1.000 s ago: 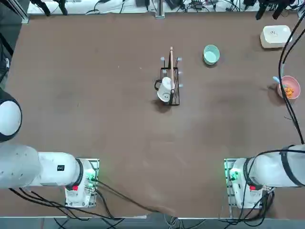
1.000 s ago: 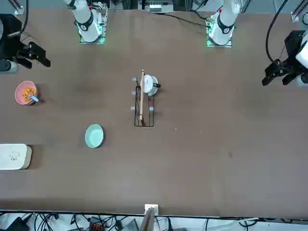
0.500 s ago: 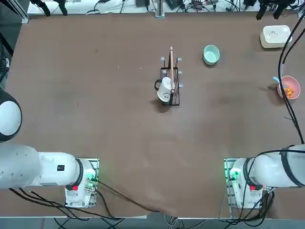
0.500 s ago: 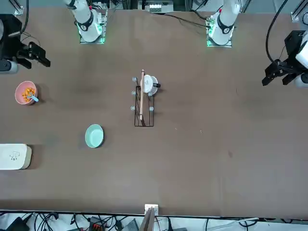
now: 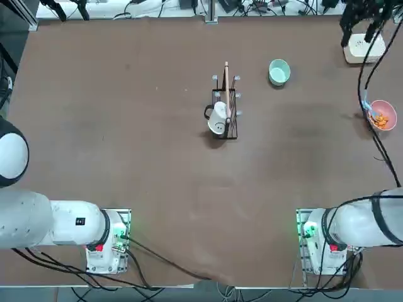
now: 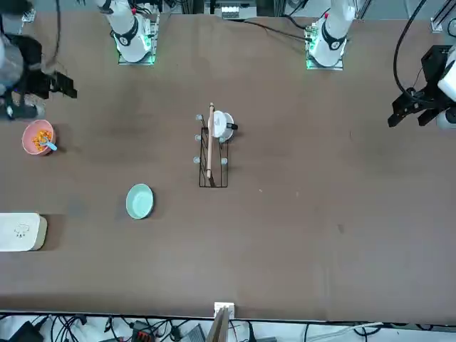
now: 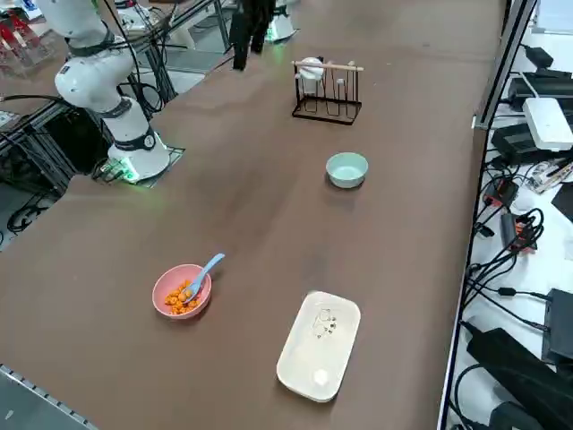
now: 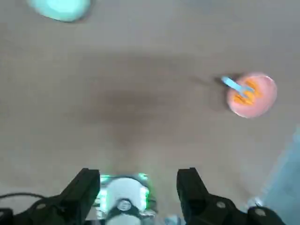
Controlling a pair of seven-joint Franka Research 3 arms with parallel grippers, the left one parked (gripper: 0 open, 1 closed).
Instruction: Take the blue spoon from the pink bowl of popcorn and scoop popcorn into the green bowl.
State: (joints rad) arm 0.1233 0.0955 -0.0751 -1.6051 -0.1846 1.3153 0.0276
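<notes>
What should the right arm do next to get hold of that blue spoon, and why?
Probably bring the open right gripper down over the blue spoon. The gripper is high above the table and holds nothing, while the spoon's handle juts past the rim of the pink bowl, its scoop end in the popcorn. The green bowl looks empty.

The table (image 7: 269,206) looked matt brown and smooth. The pink bowl (image 7: 172,298), green bowl (image 7: 346,169) and blue spoon (image 7: 207,270) appeared smooth plastic, and the rack (image 7: 328,97) thin black wire.
</notes>
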